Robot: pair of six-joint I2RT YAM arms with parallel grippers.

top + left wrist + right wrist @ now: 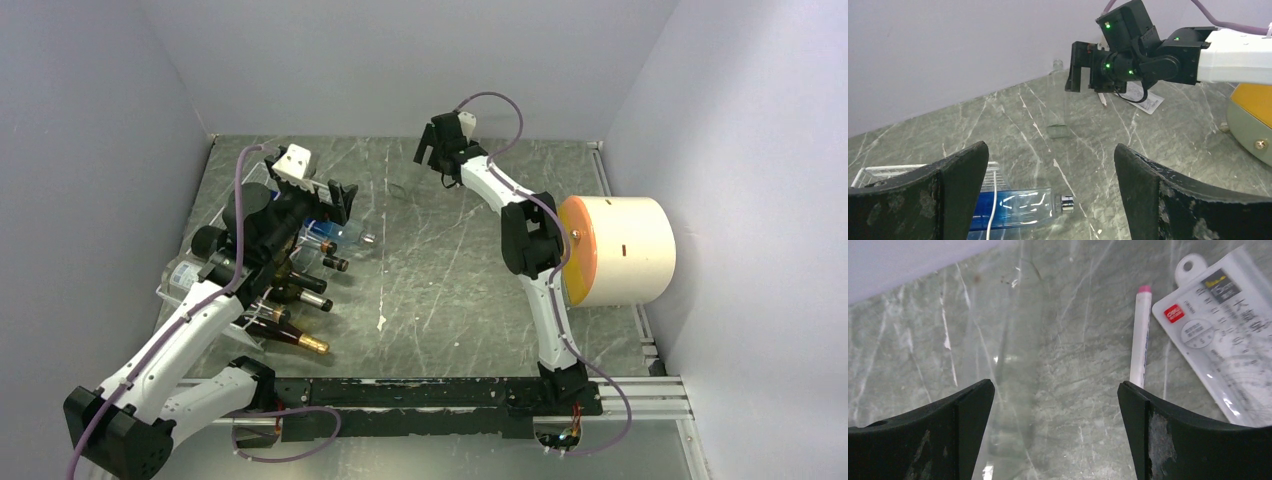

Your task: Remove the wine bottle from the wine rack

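The white wire wine rack point(190, 292) stands at the left, with several bottles lying in it: a blue clear bottle point(335, 235) with a silver cap on top, and dark bottles point(312, 298) below. My left gripper point(338, 205) is open and empty, high above the table. In the left wrist view the blue bottle point(1013, 207) lies low between the open fingers point(948, 185), with the rack's wire point(878, 172) at the left. My right gripper point(428, 152) is open and empty at the far middle, next to an upright clear bottle point(1058, 100), which also shows in the right wrist view point(1010, 405).
A cream cylinder with an orange face point(620, 250) lies at the right beside the right arm. A white pen point(1140, 335) and a clear plastic packet point(1218, 330) lie on the table under the right gripper. Grey walls close the table in.
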